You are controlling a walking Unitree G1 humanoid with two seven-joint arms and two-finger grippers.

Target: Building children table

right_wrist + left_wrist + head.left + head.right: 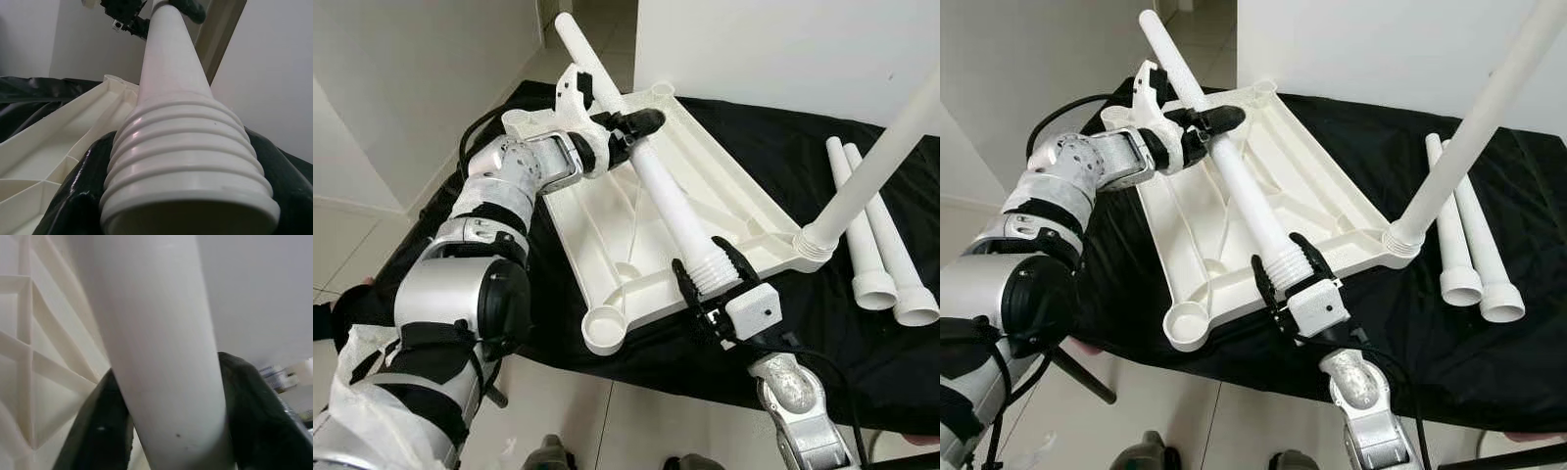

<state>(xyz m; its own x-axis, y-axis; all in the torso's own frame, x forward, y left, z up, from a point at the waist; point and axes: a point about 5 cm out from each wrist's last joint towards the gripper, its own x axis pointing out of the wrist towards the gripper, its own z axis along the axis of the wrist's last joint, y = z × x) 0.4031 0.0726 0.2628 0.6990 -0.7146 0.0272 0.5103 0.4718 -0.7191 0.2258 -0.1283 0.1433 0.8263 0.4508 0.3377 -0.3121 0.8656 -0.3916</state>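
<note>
A white plastic tabletop (607,230) lies upside down on a black cloth. One white leg (886,157) stands screwed into its right corner socket. A second white leg (666,196) is held slanting above the tabletop. My left gripper (631,125) is shut on its upper shaft (161,362). My right gripper (710,276) is shut on its threaded end (186,161), which hangs above the tabletop's near edge. The open corner socket (604,329) sits at the near left corner.
Two more white legs (876,235) lie side by side on the black cloth (803,147) at the right. White walls and a doorway stand behind the work surface. Tiled floor (607,421) lies below the near edge.
</note>
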